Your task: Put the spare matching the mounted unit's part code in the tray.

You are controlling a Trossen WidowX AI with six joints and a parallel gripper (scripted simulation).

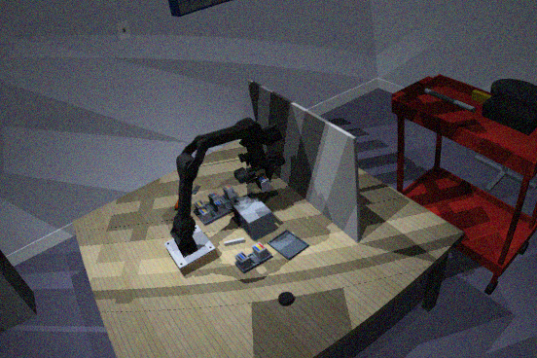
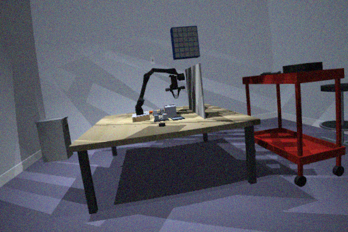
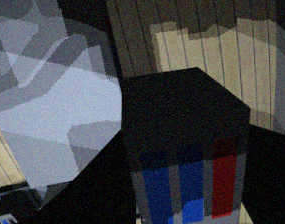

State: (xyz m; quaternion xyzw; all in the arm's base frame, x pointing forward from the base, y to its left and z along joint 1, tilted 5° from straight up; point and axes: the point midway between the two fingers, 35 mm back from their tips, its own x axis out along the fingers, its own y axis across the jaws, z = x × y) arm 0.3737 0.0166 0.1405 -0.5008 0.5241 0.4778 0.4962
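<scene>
My gripper [image 1: 262, 181] [image 2: 176, 97] is shut on a spare block [image 3: 193, 187], a dark grey block whose face shows two blue stripes and one red stripe. It is held in the air beyond the grey box [image 1: 256, 220] [image 2: 170, 110], near the tall panel. The tray [image 1: 288, 244] [image 2: 178, 118] is a flat dark square in front of the box, with nothing visible on it. A front rack [image 1: 249, 268] holds two striped units, and a back rack [image 1: 210, 221] holds several. Which unit is the mounted one, and its printed code, I cannot tell.
The tall grey panel [image 1: 336, 176] [image 2: 198, 94] stands along the right side of the work area, close to the gripper. A white stick [image 1: 234, 241] lies near the arm's base. A black round puck [image 1: 286, 299] [image 2: 162, 124] lies toward the front. A red cart [image 1: 462, 125] [image 2: 293, 76] stands beyond the table.
</scene>
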